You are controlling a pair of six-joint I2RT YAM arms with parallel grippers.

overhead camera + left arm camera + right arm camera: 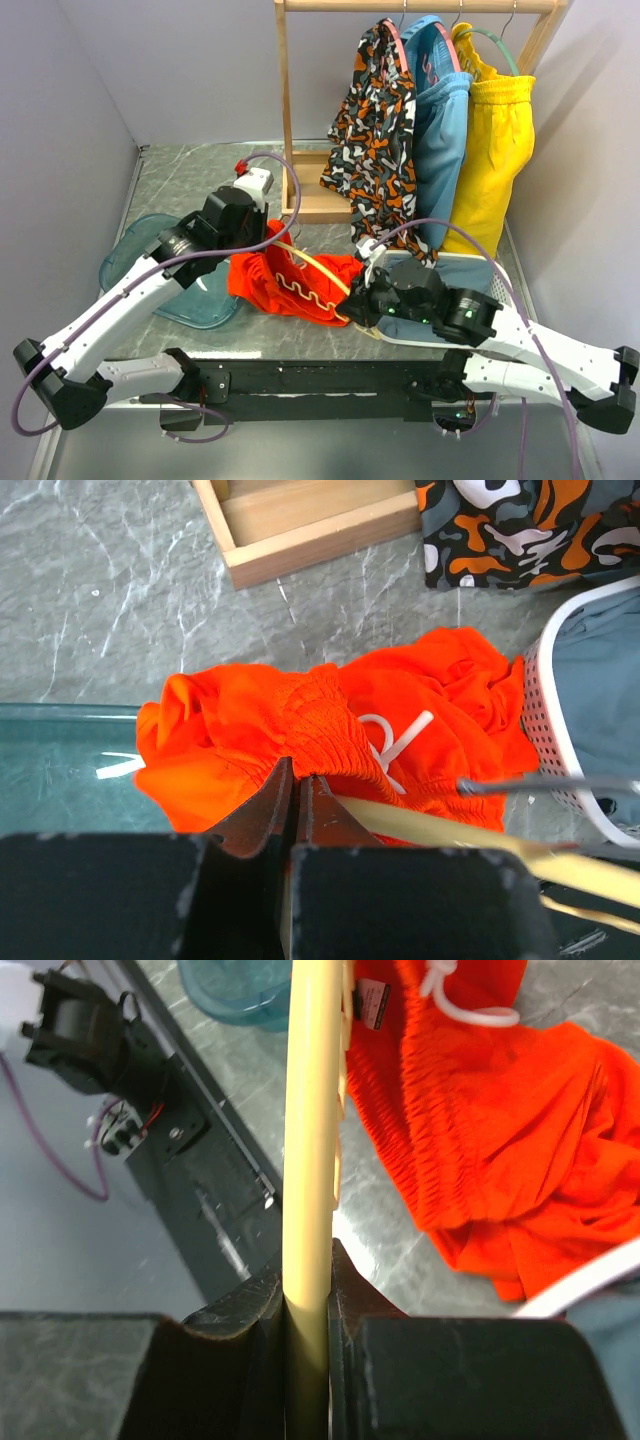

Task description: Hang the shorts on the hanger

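Left wrist view: left claw (297, 795) pinched tight on the gathered waistband of the shorts (440, 695), crumpled on the counter (100, 600); right claw (307, 1295) clamps the hanger (315, 1110) lying across them. Likely risk: soft fabric slips free or bunches against the rim

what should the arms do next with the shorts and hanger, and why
Probably lift the left gripper slightly to open the waistband, so the right gripper can slide the hanger in. The left is shut on the shorts at the gathered waistband, the right on the hanger, whose bar lies along that edge; whether it is already inside is unclear.
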